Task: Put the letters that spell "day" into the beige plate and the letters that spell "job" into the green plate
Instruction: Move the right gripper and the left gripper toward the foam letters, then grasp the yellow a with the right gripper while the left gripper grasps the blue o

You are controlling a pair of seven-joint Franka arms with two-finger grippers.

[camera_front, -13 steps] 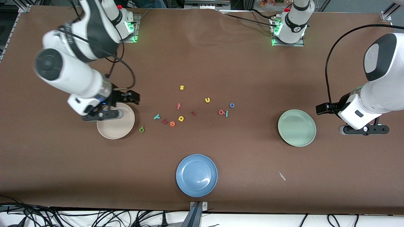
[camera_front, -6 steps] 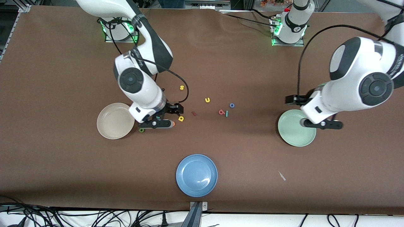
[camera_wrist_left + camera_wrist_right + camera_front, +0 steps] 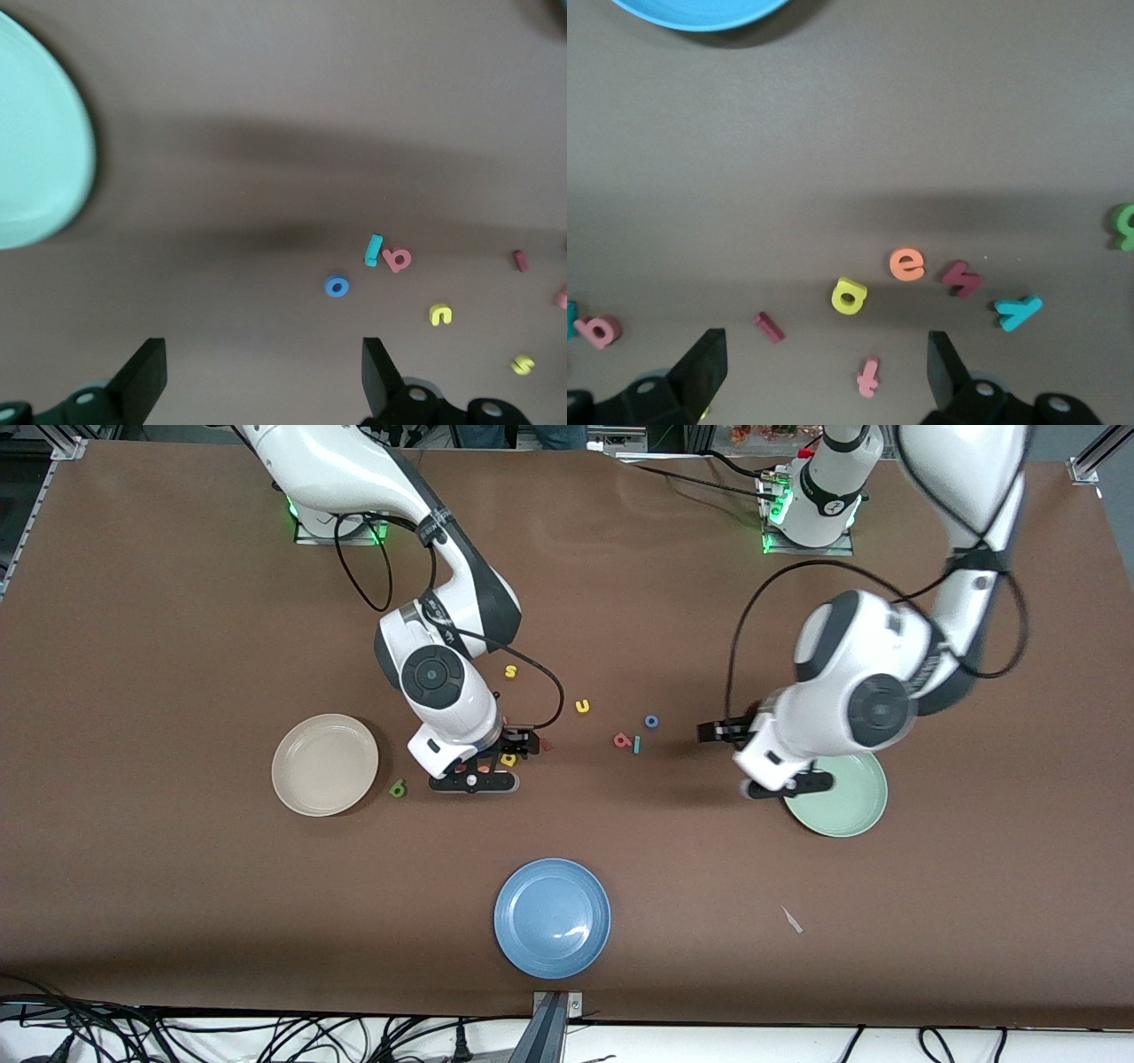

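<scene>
Now, letters for "day": the small yellow loop-and-stem "d" (image 3: 849, 296), the teal "y" (image 3: 1018, 311) and the green loop-and-stem letter (image 3: 398, 787) are all lying flat on the brown table (image 3: 177, 886); the green one is sitting just beside the beige plate, the other two under my right wrist.
Letters for "job": the blue ring "o" (image 3: 651, 721), the thin teal stick "j" (image 3: 636, 745) and the salmon-red loop-and-stem "b" (image 3: 622, 740) are lying close together mid-table, the "j" touching the "b".
Beige plate: the round cream-beige plate (image 3: 324, 764) is sitting toward the right arm's end, holding nothing.
Green plate: the round pale sage-green plate (image 3: 846, 802) is sitting toward the left arm's end, holding nothing.
Right gripper: my right gripper (image 3: 824, 367) is hovering over the letter cluster, fingers spread wide and gripping nothing, with the orange "e" (image 3: 906, 263), a dark red zigzag letter (image 3: 962, 278), a dark red stick (image 3: 769, 327) and a pink "t" (image 3: 868, 375) below.
Left gripper: my left gripper (image 3: 261, 372) is hanging over bare table beside the green plate's rim, fingers wide apart and holding nothing.
Bystanders: the yellow "u" (image 3: 582, 706), the yellow "s" (image 3: 510, 671) and the round blue plate (image 3: 552, 918).
Change: a second ago my right gripper was over the beige plate and my left gripper was well out past the green plate; both have swung in toward the middle, and no letter has shifted.
</scene>
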